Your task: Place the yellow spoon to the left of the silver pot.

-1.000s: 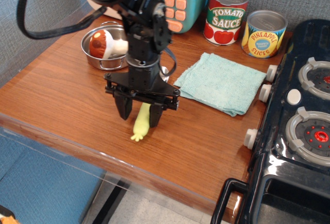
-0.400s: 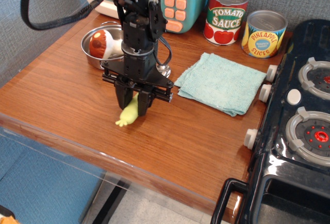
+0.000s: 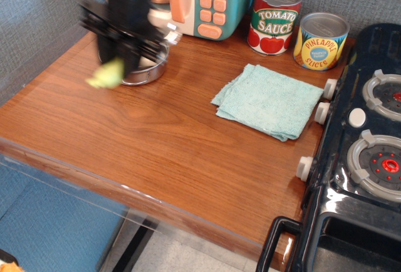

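At the far left of the wooden table [image 3: 188, 140], the gripper [image 3: 119, 49] is smeared by motion blur, so its outline is soft and the fingers read only as 2 dark vertical shapes. A pale yellow-green smudge at about their lower ends is the handle of the yellow spoon [image 3: 108, 75]; the fingers appear to be pinched on it, holding it clear of the table, though the blur hides the exact contact. The spoon's metal bowl cannot be made out. Directly behind the gripper sits the silver pot [image 3: 147, 73], mostly covered by the arm, with only a curve of its rim and wall visible at the lower right; what lies inside is hidden. The spoon's handle hangs over the pot's left front edge.

Just right of the arm stands a teal toy appliance [image 3: 213, 2] with orange buttons, cut off by the top edge. Further right are 2 cans by the back wall, a tomato sauce can [image 3: 274, 18] and a pineapple slices can [image 3: 321, 40]. In front of them lies a folded teal cloth [image 3: 269, 99]. A black toy stove [image 3: 363, 153] fills the right side, cropped by the frame.
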You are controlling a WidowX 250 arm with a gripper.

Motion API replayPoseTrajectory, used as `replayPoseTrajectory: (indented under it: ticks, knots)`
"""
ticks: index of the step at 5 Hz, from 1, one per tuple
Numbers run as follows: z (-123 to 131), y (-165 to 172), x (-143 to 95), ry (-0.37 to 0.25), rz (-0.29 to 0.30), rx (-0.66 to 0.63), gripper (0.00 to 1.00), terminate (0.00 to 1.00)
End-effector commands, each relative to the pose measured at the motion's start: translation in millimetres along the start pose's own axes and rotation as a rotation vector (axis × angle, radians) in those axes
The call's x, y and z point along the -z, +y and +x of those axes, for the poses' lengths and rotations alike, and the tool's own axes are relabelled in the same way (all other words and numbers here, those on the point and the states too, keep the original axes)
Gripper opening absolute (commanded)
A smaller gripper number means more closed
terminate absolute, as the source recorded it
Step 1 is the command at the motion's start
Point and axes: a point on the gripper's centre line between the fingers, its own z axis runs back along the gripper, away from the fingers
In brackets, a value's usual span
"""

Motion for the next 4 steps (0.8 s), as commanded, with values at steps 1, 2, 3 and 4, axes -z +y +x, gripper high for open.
replayPoseTrajectory:
  ticks: [1,2,3,4]
  knots:
    - [-5.9,84.6,11.9,-0.001,0.015,-0.023,0.00,0.00]
    - [-11.5,94.6,23.4,0.037,0.023,-0.060,0.00,0.00]
    - [-12.7,93.9,37.7,0.088,0.032,-0.055,0.00,0.00]
    - [-17.1,96.6,60.9,0.154,0.015,-0.052,0.00,0.00]
